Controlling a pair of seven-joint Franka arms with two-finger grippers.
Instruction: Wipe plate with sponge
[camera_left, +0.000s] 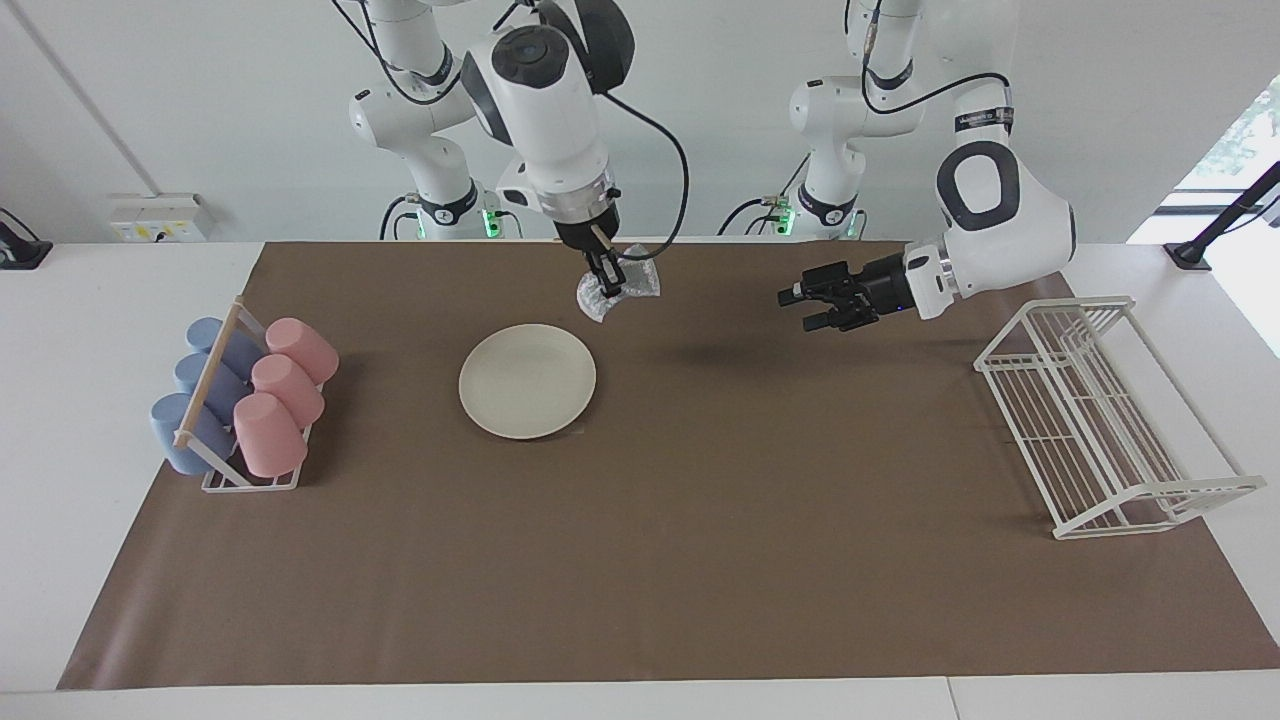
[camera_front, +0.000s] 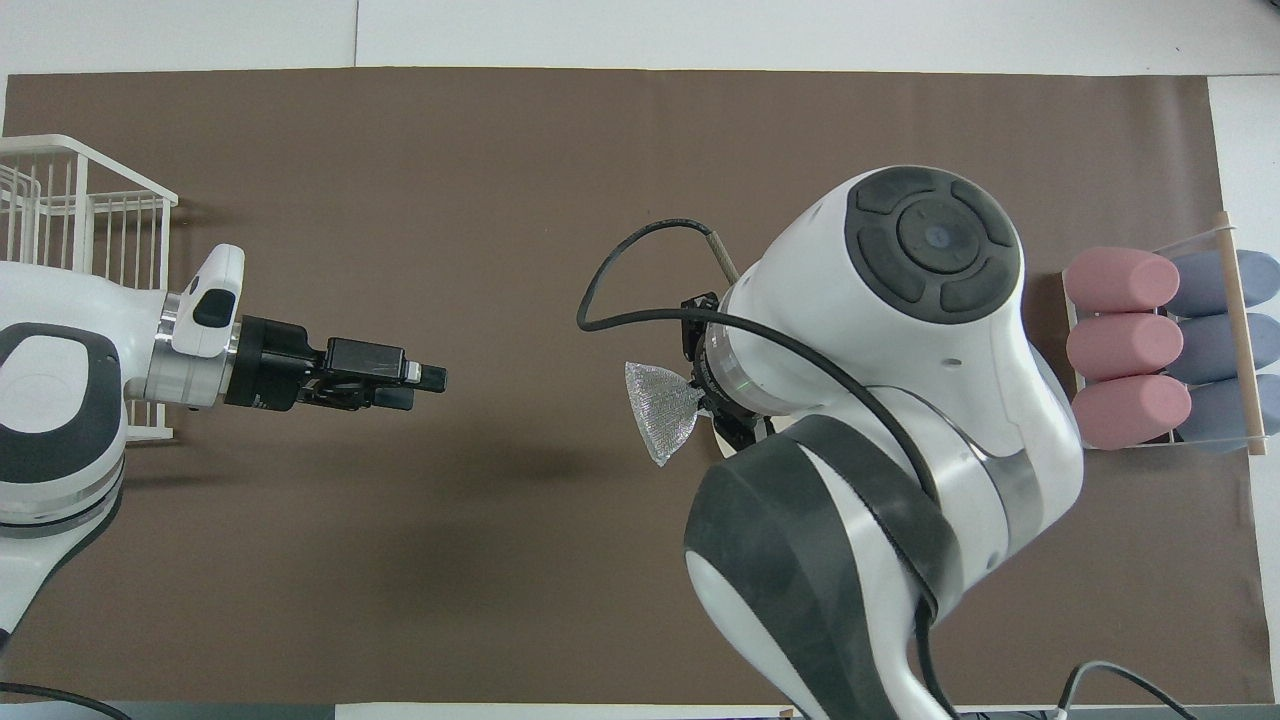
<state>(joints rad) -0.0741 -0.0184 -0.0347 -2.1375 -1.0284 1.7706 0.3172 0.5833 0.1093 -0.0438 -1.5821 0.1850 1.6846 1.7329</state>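
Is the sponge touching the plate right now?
No, the right gripper holds the sponge up in the air, clear of the plate.

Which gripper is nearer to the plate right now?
Right. The right gripper, shut on the sponge, is raised beside the plate, toward the left arm's end. The left gripper waits open near the wire rack.
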